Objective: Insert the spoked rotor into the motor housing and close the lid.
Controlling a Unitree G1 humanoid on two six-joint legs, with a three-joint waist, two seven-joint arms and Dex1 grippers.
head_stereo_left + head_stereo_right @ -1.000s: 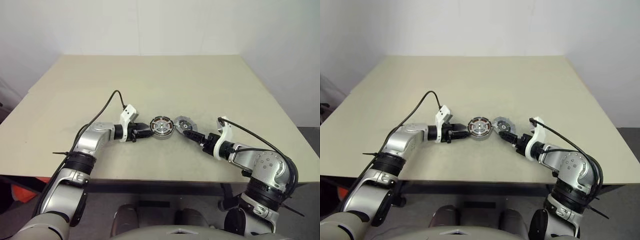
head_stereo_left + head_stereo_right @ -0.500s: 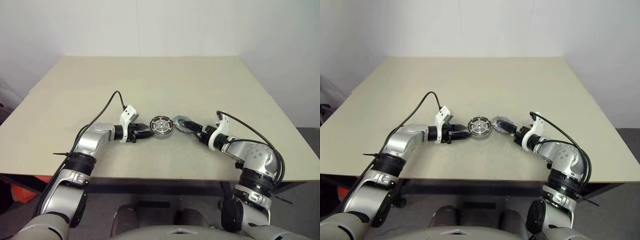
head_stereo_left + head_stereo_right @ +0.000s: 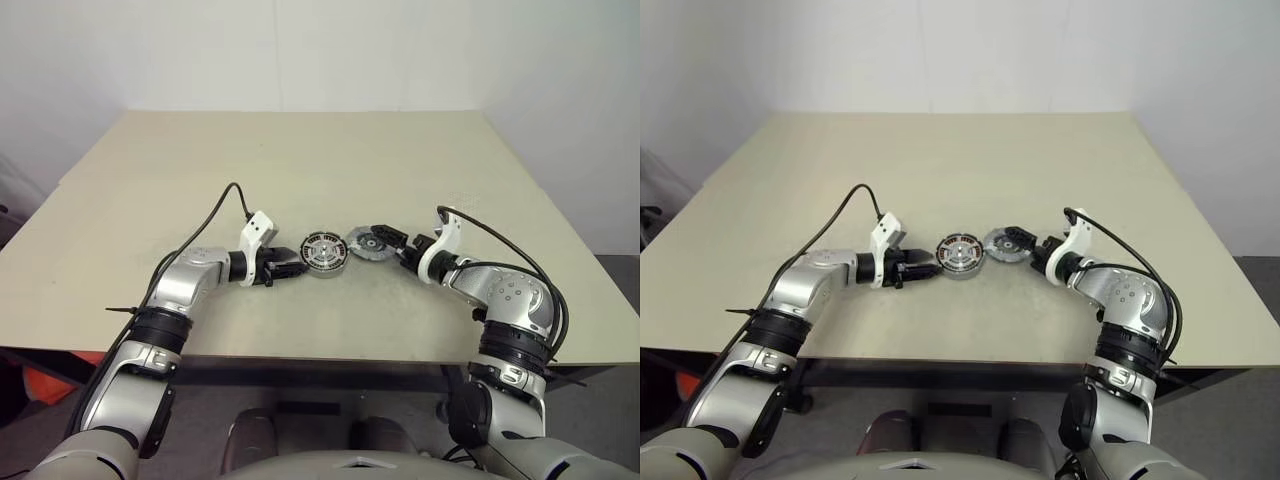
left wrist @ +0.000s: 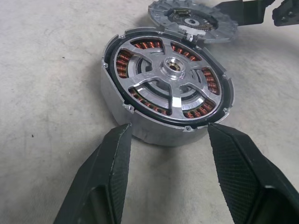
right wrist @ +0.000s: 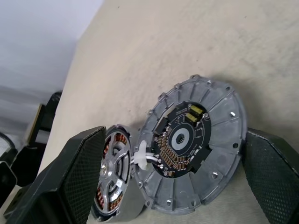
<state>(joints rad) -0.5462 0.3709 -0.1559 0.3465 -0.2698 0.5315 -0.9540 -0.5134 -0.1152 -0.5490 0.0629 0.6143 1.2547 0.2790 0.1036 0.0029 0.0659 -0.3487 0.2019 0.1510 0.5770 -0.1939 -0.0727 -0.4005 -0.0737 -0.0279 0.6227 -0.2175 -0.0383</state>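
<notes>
The housing [image 3: 324, 253] sits upright on the bench [image 3: 300, 160], near the front edge and about midway across it. The rotor [image 4: 170, 83] is already seated inside, its silver spokes flush with the dark rim and copper windings showing through the gaps. The lid [image 3: 366, 243] lies just beside the housing on the robot's right, its near edge touching the housing wall and resting tilted against it; its inner face shows a dark circuit board, and a short white lead runs from it to the housing.

The left hand [image 4: 168, 140] is low at the housing's left side, fingers [image 4: 117, 154] spread about halfway, both tips outside the wall. The tips stand close to the wall, and whether they touch it cannot be told.

The right hand [image 5: 173, 172] is spread wide, one finger [image 5: 77, 168] between lid and housing, the other at the lid's far edge. Its pads bracket the lid without visibly pressing on it.

The bench lies bare all the way to its back and side edges, with open room behind and to both sides of the parts.
</notes>
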